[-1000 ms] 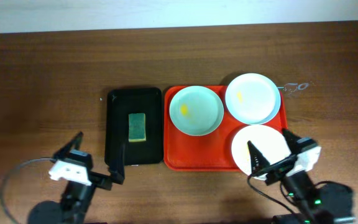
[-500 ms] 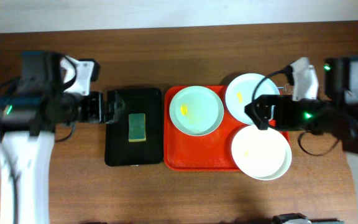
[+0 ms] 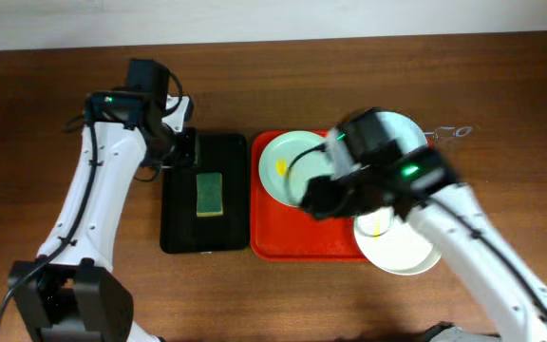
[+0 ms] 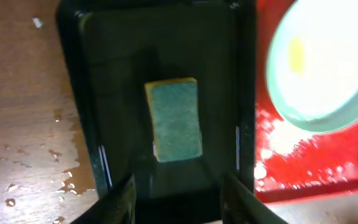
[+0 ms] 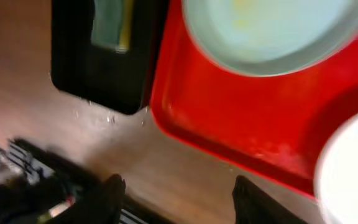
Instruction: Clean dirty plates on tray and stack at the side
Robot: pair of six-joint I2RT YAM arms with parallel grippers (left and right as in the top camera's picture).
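Observation:
Three dirty plates lie on the red tray (image 3: 273, 239). The mint plate (image 3: 288, 163) with a yellow smear is at the back left. A white plate (image 3: 402, 131) sits at the back right and another white plate (image 3: 402, 245) at the front right. My right arm crosses the tray and hides part of each plate. My right gripper (image 3: 316, 197) hangs open and empty; the blurred wrist view shows its fingertips (image 5: 107, 199) over bare wood. My left gripper (image 3: 180, 147) is open at the black tray's back edge, with the sponge (image 4: 174, 118) ahead of its fingertips (image 4: 126, 199).
The black tray (image 3: 180, 228) lies left of the red tray and holds the green-yellow sponge (image 3: 210, 193). Water drops dot the wood (image 4: 17, 186) beside it. A small metal object (image 3: 449, 132) lies right of the red tray.
Both arms swung in. The left gripper moved right, to the black tray's back edge. The right arm swept left across the red tray and now covers parts of the plates.

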